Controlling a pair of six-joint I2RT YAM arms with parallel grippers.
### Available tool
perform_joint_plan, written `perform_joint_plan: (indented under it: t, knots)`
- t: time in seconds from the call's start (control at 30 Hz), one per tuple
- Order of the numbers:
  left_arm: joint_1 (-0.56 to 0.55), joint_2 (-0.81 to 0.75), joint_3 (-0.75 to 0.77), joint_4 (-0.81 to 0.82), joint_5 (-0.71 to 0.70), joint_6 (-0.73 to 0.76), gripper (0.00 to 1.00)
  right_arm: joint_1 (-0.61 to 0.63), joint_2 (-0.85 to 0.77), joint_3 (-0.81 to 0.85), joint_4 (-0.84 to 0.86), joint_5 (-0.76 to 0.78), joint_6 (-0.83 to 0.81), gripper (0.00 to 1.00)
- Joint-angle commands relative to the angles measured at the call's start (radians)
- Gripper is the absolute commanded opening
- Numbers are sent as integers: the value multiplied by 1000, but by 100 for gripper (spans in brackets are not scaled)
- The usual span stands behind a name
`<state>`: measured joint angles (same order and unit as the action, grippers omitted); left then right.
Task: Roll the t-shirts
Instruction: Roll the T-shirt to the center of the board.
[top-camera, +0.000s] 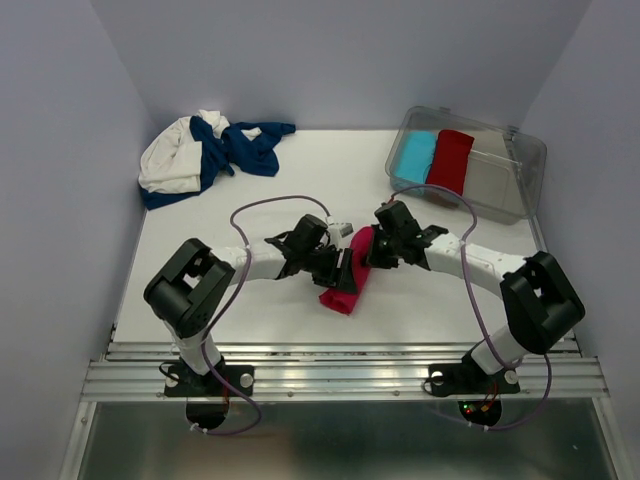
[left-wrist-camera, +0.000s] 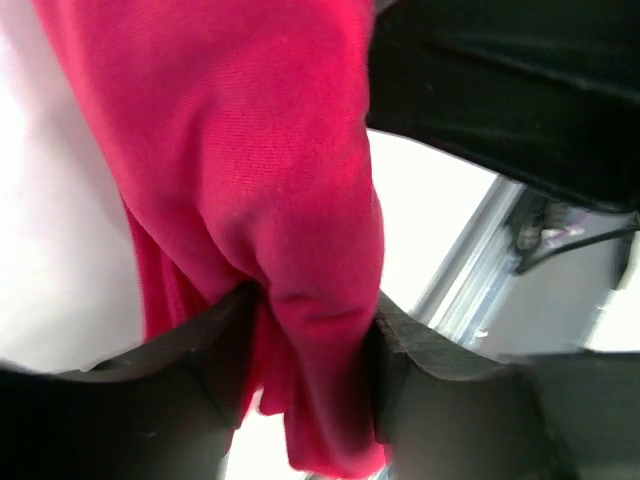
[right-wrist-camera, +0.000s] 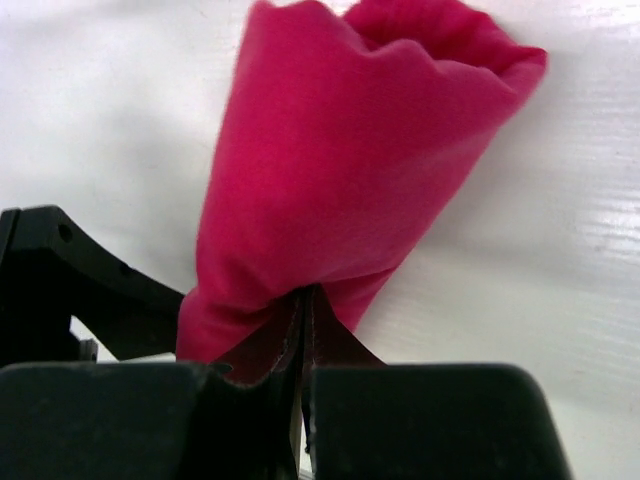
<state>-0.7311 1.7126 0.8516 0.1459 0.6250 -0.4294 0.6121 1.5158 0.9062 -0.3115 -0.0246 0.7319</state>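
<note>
The bright pink-red t-shirt (top-camera: 345, 290) lies as a loose roll in the middle of the table, between both arms. My left gripper (top-camera: 335, 262) stands open at its left side. In the left wrist view its fingers (left-wrist-camera: 200, 370) flank a hanging fold of the shirt (left-wrist-camera: 250, 150), which fills the gap (left-wrist-camera: 308, 340). My right gripper (top-camera: 372, 250) is at the roll's far end. In the right wrist view its tips (right-wrist-camera: 303, 300) are shut together with the shirt's cloth (right-wrist-camera: 340, 170) puckered at them. The navy t-shirt (top-camera: 245, 148) and the cream-white t-shirt (top-camera: 170, 160) lie crumpled together at the back left.
A clear plastic bin (top-camera: 520, 165) at the back right holds a light-blue roll (top-camera: 415, 155) and a darker red roll (top-camera: 450, 160). A metal rail (top-camera: 340, 375) runs along the table's near edge. Walls close in the table on three sides.
</note>
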Motion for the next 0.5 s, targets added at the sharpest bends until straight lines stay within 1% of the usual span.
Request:
perform_joint_plan:
  t: [0.0, 0.07, 0.1, 0.3, 0.33, 0.47]
  knots:
    - [10, -70, 46, -137, -77, 83, 68, 6, 63, 60, 55, 55, -25, 1]
    - [19, -109, 44, -157, -111, 92, 70, 6, 86, 79, 58, 51, -26, 1]
    - [22, -125, 43, -198, -126, 93, 70, 6, 108, 85, 57, 51, -26, 1]
    - [41, -290, 23, -276, -261, 74, 70, 6, 168, 123, 42, 43, -34, 1]
    - [41, -333, 20, -279, -287, 57, 70, 6, 176, 125, 41, 43, -34, 1]
    - [41, -401, 0, -261, -304, 18, 68, 6, 173, 129, 41, 46, -29, 1]
